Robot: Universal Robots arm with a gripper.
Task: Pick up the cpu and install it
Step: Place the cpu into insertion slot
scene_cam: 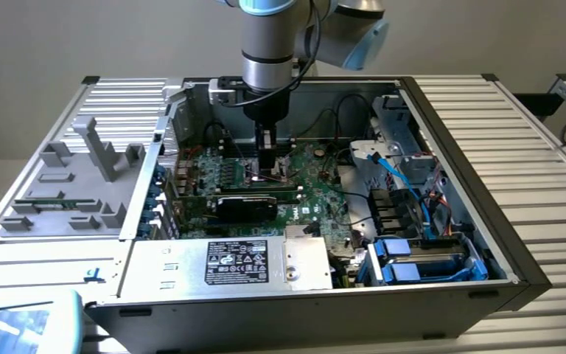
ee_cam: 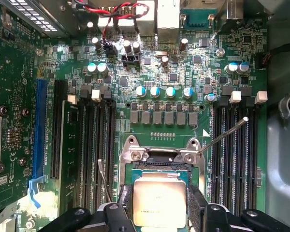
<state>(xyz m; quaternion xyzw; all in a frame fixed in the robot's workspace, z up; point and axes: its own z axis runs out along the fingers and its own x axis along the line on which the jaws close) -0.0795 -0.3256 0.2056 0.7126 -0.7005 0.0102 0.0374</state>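
Wrist view shows the cpu (ee_cam: 159, 202) lying flat over the open socket (ee_cam: 159, 155) of the motherboard (ee_cam: 174, 72). The pads of the end effector (ee_cam: 162, 210) clamp it by two opposite edges. The pick-up looks done and placing is in hand, but I cannot tell whether the chip is fully seated, and the socket's lever (ee_cam: 223, 135) stands unlatched inside the open computer case (scene_cam: 519, 251).

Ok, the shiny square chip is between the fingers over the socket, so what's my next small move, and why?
Probably ease straight down. The gripper grips the flat silver-topped square cpu by two edges, and it sits squarely over the open metal-framed socket, whose thin wire lever is swung out.
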